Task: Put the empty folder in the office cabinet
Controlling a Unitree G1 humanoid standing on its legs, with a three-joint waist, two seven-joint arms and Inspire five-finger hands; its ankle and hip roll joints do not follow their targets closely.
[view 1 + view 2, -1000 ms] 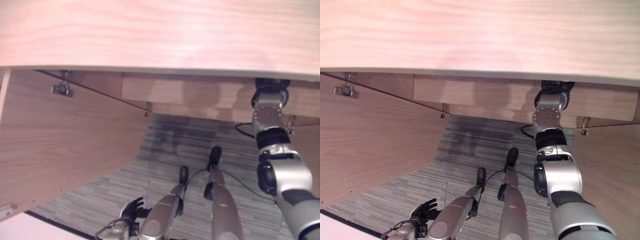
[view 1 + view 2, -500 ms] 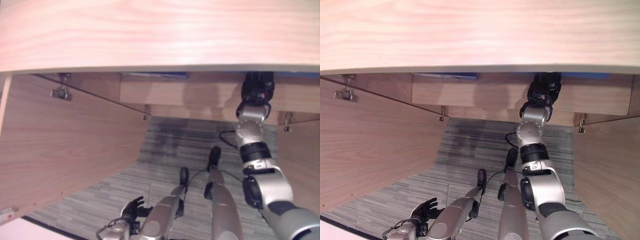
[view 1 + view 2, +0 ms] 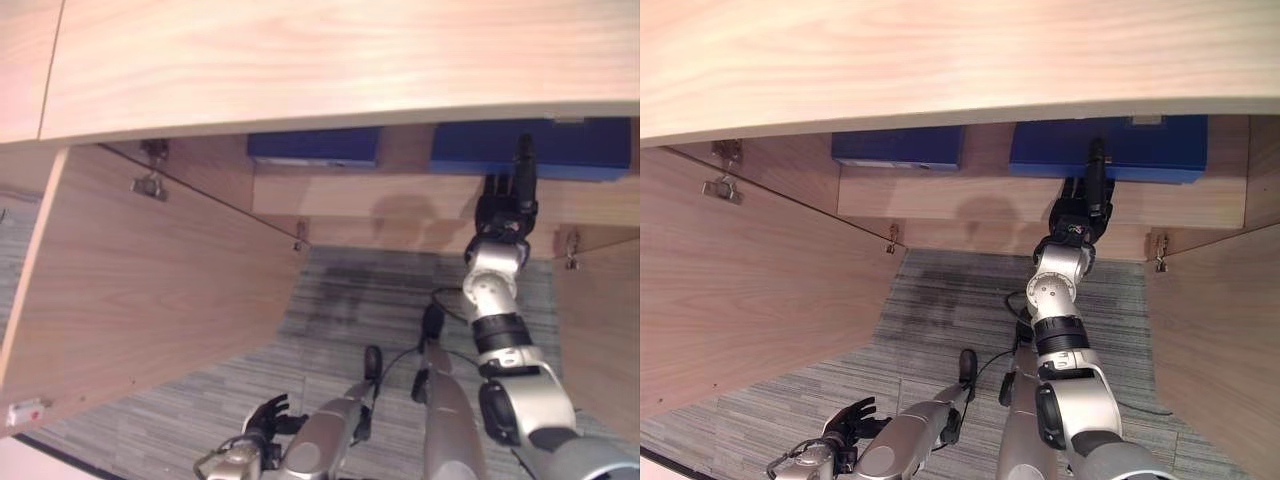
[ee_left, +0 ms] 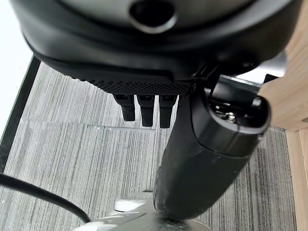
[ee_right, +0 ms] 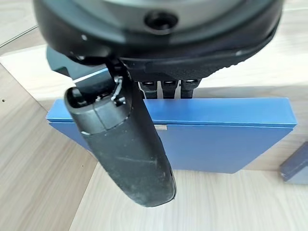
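Two blue folders lie flat on the cabinet shelf (image 3: 350,195). The right blue folder (image 3: 1140,145) is wide and its front edge sits slightly back from the shelf's edge. My right hand (image 3: 1080,205) reaches up to it with fingers straight, their tips resting against the front of this blue folder (image 5: 216,130); the hand is open. The smaller left blue folder (image 3: 315,145) sits apart, further along the shelf. My left hand (image 3: 262,418) hangs low over the carpet, fingers relaxed and holding nothing.
The cabinet's left door (image 3: 150,290) swings wide open toward me, and the right door (image 3: 600,330) stands open too. The wooden cabinet top (image 3: 350,60) overhangs the shelf. Grey striped carpet (image 3: 940,320) lies below.
The whole picture has shifted, so both blue folders now show under the cabinet top. My right hand has moved left and its fingers now lie against the right folder. The left hand stays low.
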